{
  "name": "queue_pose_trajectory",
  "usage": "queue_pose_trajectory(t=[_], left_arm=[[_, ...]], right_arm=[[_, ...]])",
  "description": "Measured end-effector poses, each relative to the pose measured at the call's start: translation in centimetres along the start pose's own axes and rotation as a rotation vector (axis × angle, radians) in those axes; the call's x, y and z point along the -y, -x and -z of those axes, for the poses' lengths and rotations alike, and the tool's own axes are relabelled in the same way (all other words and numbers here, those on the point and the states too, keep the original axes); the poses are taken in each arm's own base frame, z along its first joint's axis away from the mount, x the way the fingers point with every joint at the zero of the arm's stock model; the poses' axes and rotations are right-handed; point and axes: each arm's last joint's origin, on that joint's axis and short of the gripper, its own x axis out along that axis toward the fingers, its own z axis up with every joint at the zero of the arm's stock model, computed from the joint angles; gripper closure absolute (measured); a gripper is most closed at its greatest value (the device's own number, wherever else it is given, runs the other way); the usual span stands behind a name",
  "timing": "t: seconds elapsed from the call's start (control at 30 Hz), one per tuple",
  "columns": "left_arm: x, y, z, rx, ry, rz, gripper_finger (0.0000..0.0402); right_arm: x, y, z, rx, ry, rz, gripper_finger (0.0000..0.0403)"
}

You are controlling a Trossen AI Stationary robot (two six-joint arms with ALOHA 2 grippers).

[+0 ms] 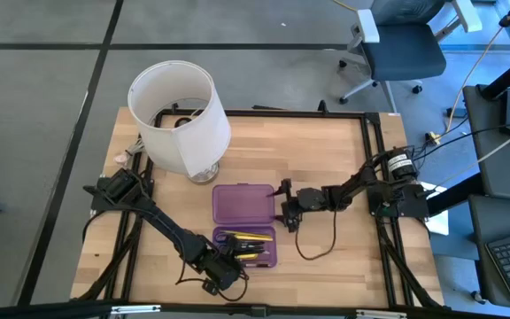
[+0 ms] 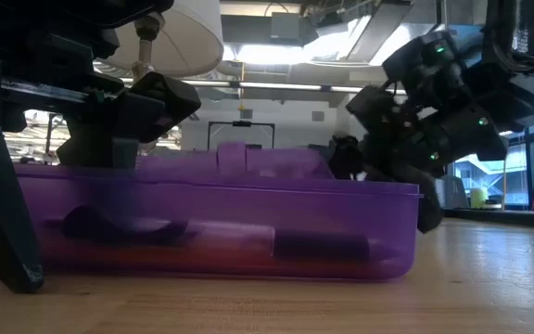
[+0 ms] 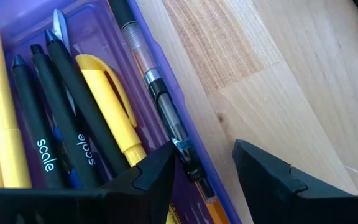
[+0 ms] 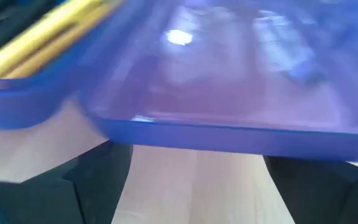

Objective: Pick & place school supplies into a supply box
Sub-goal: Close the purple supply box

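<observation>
Box (image 2: 248, 227): purple, translucent, closest to the low camera, on the table (image 1: 326, 151) near its front edge; lid (image 1: 243, 203) laid open flat beside the tray. Contents: black pens (image 3: 61, 124), yellow pen (image 3: 114, 106), yellow pencil (image 3: 2, 112); one clear-barrelled pen (image 3: 160, 93) lies along the tray wall. Left gripper (image 1: 228, 266): at the tray's front corner, fingers spread astride the wall, holding nothing. Right gripper (image 1: 285, 206): at the lid's edge, fingers wide apart. Lampshade (image 1: 180, 115): white, behind the box.
</observation>
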Motion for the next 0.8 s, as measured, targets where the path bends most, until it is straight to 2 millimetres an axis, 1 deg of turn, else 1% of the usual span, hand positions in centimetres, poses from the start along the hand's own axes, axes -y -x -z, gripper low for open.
queue_pose_trajectory(t=[0.1, 0.33, 0.4, 0.5, 0.63, 0.7, 0.8], left_arm=[[0.0, 0.0, 0.0, 0.0, 0.0, -0.001, 0.0242], [-0.1, 0.0, 0.0, 0.0, 0.004, -0.004, 0.0242], [-0.1, 0.0, 0.0, 0.001, 0.005, -0.005, 0.0242], [-0.1, 0.0, 0.0, 0.0, 0.021, -0.006, 0.0242], [-0.1, 0.0, 0.0, 0.0, 0.031, -0.01, 0.0242], [-0.1, 0.0, 0.0, 0.0, 0.034, -0.011, 0.0242], [-0.2, 0.0, 0.0, 0.0, 0.055, -0.015, 0.0242]], right_arm=[[-1.0, 0.2, -0.4, 0.022, 0.174, -0.028, 0.0044], [-3.2, 0.8, -1.8, 0.116, 0.473, -0.06, 0.0044], [-3.5, 0.9, -2.1, 0.125, 0.514, -0.037, 0.0044], [-3.9, 1.2, -2.4, 0.108, 0.568, 0.045, 0.0044], [-4.5, 1.6, -2.9, 0.08, 0.742, 0.141, 0.0044], [-5.0, 1.9, -3.3, 0.098, 0.794, 0.158, 0.0044], [-5.8, 2.3, -3.8, 0.142, 0.815, 0.153, 0.0044]])
